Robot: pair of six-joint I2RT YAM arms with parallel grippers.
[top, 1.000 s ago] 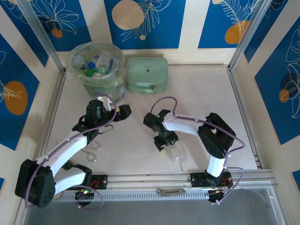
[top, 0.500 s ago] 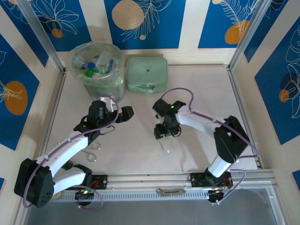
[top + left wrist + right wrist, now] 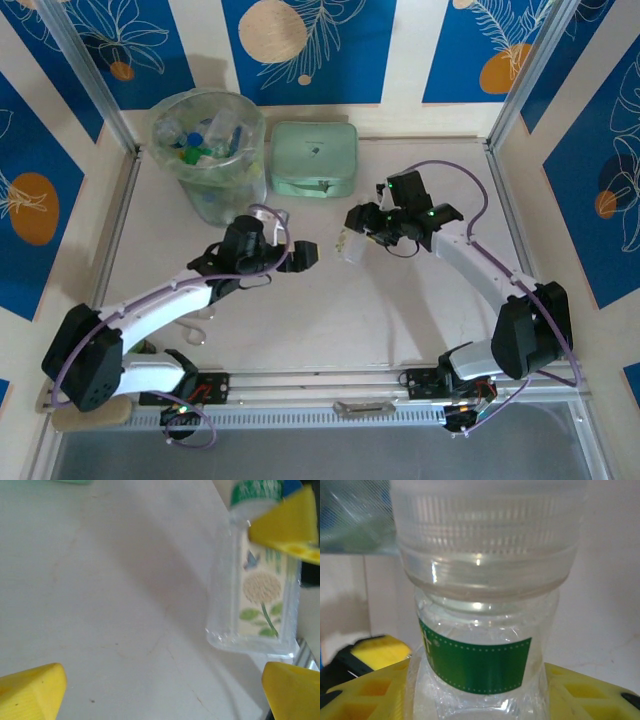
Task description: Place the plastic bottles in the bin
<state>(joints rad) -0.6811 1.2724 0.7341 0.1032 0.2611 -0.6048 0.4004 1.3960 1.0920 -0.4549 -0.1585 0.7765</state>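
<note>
At the far-left corner of the worktop stands the bin, with plastic bottles heaped inside. The mint-green case lies just to its right along the far edge. Near mid-worktop, the right gripper clamps a clear bottle with a green label band, its yellow fingers pressed to either side of the body. Just left of it, the left gripper has its fingertips spread wide; the clear bottle lies ahead of them, apart.

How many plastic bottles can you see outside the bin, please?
1: the bottle in the right gripper, near the mint case. The left arm may hide others.
</note>
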